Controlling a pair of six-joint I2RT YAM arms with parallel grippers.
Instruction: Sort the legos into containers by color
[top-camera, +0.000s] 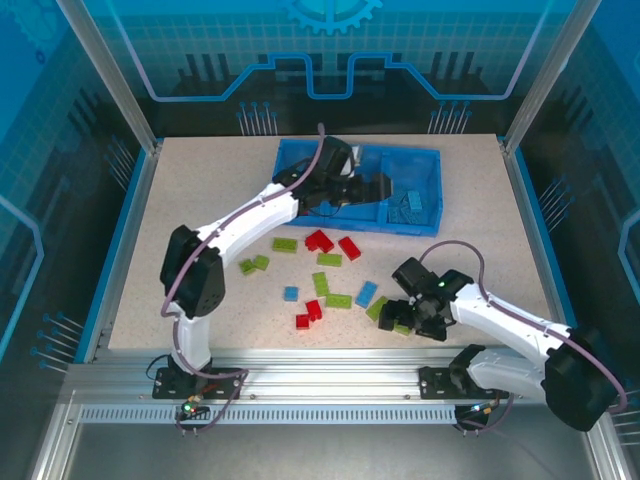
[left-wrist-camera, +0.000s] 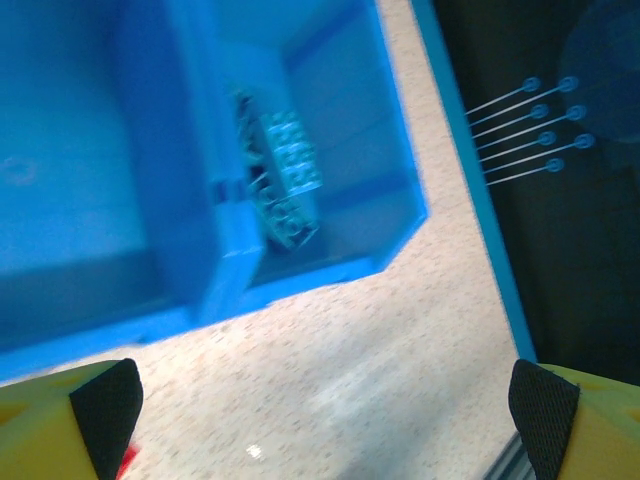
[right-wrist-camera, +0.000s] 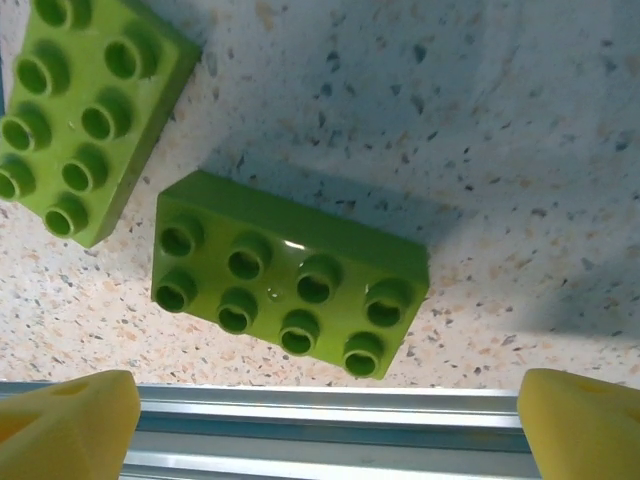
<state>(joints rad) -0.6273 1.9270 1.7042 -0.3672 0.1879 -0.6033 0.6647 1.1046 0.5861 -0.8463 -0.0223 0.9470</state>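
The containers are three compartments of one blue tray (top-camera: 432, 170) at the back of the table. Light blue legos (left-wrist-camera: 290, 175) lie in its right compartment (left-wrist-camera: 345, 110). My left gripper (top-camera: 378, 190) hovers over the tray, open, with nothing between its fingers (left-wrist-camera: 105, 400). Red (top-camera: 320, 240), green (top-camera: 329, 259) and blue (top-camera: 367, 293) legos lie scattered mid-table. My right gripper (top-camera: 405, 318) is low at the near edge, open, just above a green lego (right-wrist-camera: 290, 275) that lies flat, studs up. A second green lego (right-wrist-camera: 85, 115) sits beside it.
The aluminium rail (right-wrist-camera: 330, 415) of the table's near edge runs close to the right gripper's fingertips. Blue side rims (left-wrist-camera: 470, 170) border the table. Bare tabletop (top-camera: 200, 200) lies left of the tray.
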